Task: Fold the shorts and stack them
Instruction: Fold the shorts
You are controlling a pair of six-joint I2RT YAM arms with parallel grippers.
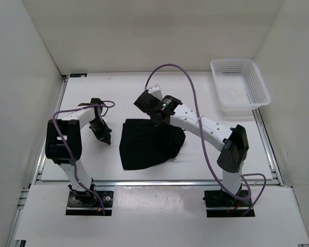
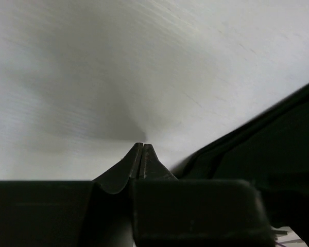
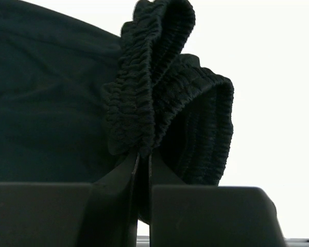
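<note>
**Fig.** The shorts (image 1: 147, 149) lie bunched in the middle of the table (image 1: 104, 165), between the arms. The right gripper (image 3: 144, 157) pinches the gathered waistband. The left gripper (image 2: 142, 147), pressed together and empty, sits just beside the fabric's left edge. A clean fold likely calls for carrying the waistband low across the cloth, edges matched, without dragging. Count: one pair of shorts, one white basket (image 1: 240, 86), two grippers.

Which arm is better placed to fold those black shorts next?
Probably the right: the right gripper is shut on the shorts' gathered waistband. The left gripper is shut on nothing, beside them.
</note>
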